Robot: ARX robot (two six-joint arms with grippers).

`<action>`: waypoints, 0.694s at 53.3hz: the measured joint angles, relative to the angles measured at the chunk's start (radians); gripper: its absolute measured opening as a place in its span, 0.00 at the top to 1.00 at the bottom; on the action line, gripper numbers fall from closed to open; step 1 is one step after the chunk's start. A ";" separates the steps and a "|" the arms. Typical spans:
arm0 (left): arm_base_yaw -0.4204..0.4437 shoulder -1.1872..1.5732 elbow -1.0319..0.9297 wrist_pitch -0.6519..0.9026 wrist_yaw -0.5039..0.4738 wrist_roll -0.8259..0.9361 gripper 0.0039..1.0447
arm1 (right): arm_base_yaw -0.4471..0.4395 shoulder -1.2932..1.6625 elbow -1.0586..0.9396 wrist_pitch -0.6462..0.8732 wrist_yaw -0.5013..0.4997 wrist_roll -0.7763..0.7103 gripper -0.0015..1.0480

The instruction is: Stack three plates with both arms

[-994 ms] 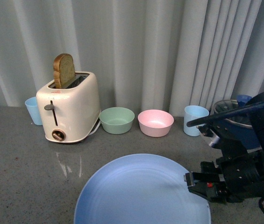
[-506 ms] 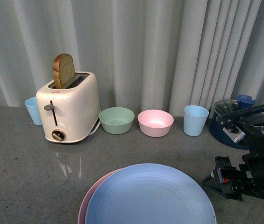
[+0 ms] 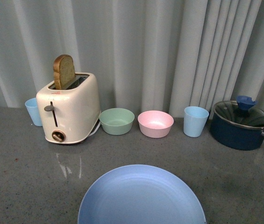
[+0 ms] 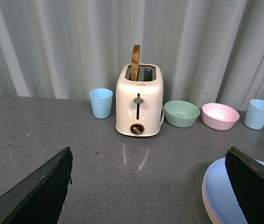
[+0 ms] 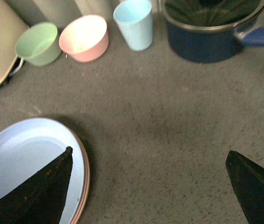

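A light blue plate (image 3: 141, 196) lies flat at the table's front middle. From the wrist views it rests on a pink plate, of which only a thin rim (image 4: 203, 195) (image 5: 87, 178) shows. What lies lower in the stack is hidden. My left gripper (image 4: 148, 154) stands open over bare table, to the left of the blue plate (image 4: 218, 186). My right gripper (image 5: 148, 151) is open too, above bare table on the other side, with one finger over the blue plate's (image 5: 24, 149) edge. Neither holds anything. Neither arm shows in the front view.
Along the curtain stand a small blue cup (image 3: 32, 110), a cream toaster (image 3: 68, 108) with a slice of bread, a green bowl (image 3: 117, 120), a pink bowl (image 3: 155, 123), another blue cup (image 3: 196, 121) and a dark blue lidded pot (image 3: 240, 125).
My right arm has pulled back to the right, out of the front view. The blue plate has settled flat over the pink plate, hiding the pink rim seen half a second ago.
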 joint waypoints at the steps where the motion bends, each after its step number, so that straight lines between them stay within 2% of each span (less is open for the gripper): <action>1: 0.000 0.000 0.000 0.000 0.000 0.000 0.06 | -0.001 -0.006 -0.003 0.007 0.006 0.001 0.07; 4: 0.000 0.000 0.000 0.000 0.001 0.000 0.06 | 0.025 0.033 -0.066 0.225 0.114 -0.032 0.14; 6: 0.000 0.000 0.000 0.000 0.001 0.000 0.06 | 0.047 0.065 -0.133 0.435 0.198 -0.063 0.21; 8: 0.000 0.000 0.000 0.000 0.000 0.000 0.06 | 0.058 0.090 -0.187 0.568 0.239 -0.081 0.26; 11: 0.000 -0.001 0.000 0.000 0.000 0.000 0.06 | 0.071 0.092 -0.275 0.755 0.248 -0.104 0.36; 14: 0.000 0.002 0.000 0.000 -0.002 0.000 0.06 | 0.074 0.051 -0.304 0.837 0.251 -0.114 0.44; 19: 0.000 -0.002 0.000 0.000 -0.002 0.000 0.06 | 0.075 -0.049 -0.335 0.843 0.258 -0.124 0.61; 31: 0.000 -0.002 0.000 0.000 0.000 0.000 0.06 | 0.075 -0.208 -0.424 0.742 0.258 -0.133 0.98; 37: 0.000 -0.002 0.000 0.000 0.000 0.000 0.06 | 0.075 -0.294 -0.446 0.686 0.258 -0.132 0.97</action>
